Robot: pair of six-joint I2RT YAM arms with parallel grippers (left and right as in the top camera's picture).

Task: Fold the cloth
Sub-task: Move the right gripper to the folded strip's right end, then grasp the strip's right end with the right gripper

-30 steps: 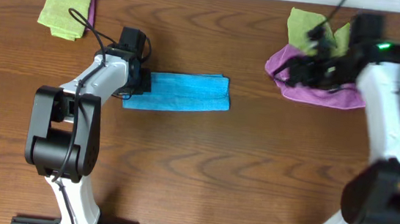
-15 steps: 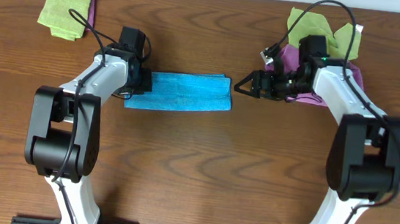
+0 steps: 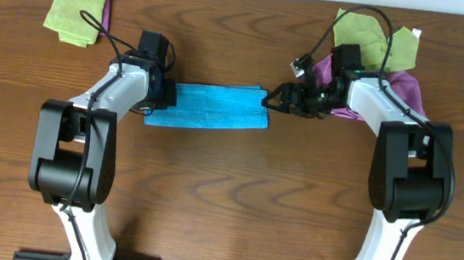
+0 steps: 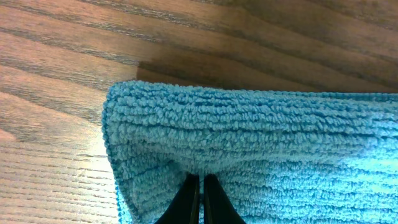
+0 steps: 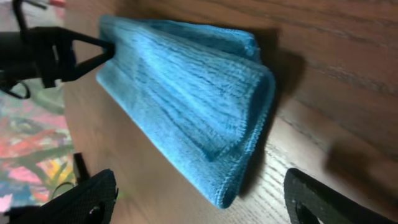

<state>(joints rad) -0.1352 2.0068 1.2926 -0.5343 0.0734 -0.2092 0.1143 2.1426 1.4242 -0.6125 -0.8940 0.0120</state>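
The bright blue cloth point(image 3: 208, 107) lies on the wooden table as a long folded strip, running left to right. My left gripper point(image 3: 165, 96) is at its left end; in the left wrist view its fingers point(image 4: 200, 186) are shut together, pinching the cloth point(image 4: 249, 143). My right gripper point(image 3: 270, 102) is at the strip's right end. In the right wrist view its jaws point(image 5: 202, 196) are wide open, with the folded end of the cloth point(image 5: 193, 93) just ahead of and between them. The white tag is hidden.
A light green cloth point(image 3: 74, 12) lies on a purple one at the back left. Another light green cloth point(image 3: 365, 36) and a purple cloth point(image 3: 398, 86) lie at the back right, behind my right arm.
My right arm has swung left, away from the purple cloth, to the blue cloth's right end. The left arm and the blue cloth have not moved.
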